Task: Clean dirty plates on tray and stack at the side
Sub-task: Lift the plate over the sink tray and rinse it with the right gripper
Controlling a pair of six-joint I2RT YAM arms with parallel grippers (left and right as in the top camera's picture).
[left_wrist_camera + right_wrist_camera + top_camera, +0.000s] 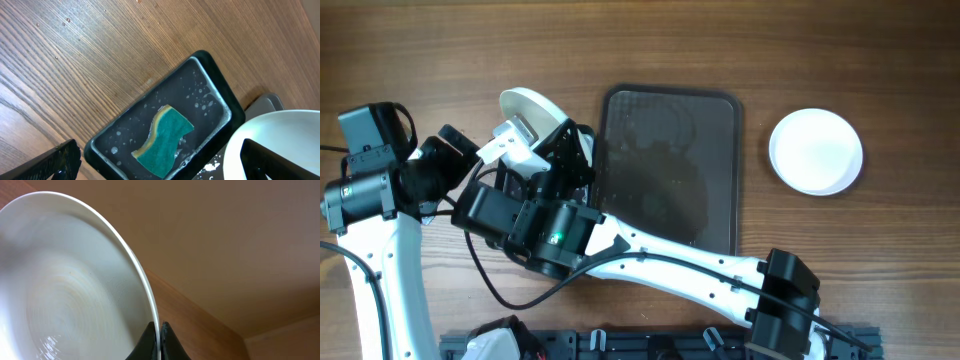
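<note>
My right gripper (160,342) is clamped shut on the rim of a white plate (65,295). The right wrist view shows the two fingers pinching the edge at 6 o'clock, and the plate's bowl looks clean, with faint concentric rings. That view shows only a bare strip of the table besides.

From overhead the same plate (532,108) is tilted up on edge, at about 10 o'clock from the brown tray (720,110), off its left rim. The tray floor looks streaky. A second white plate (815,150) lies on the wooden table (880,60) at 3 o'clock of the tray; I can't tell whether it is one or a stack.

My left gripper (160,150) is spread wide, holding nothing. Only its camera shows what the arms hide from overhead: a small black tray (212,70) beaded with water and a teal-and-yellow sponge (165,137) lying in it. The plate's rim shows at 4 o'clock.
</note>
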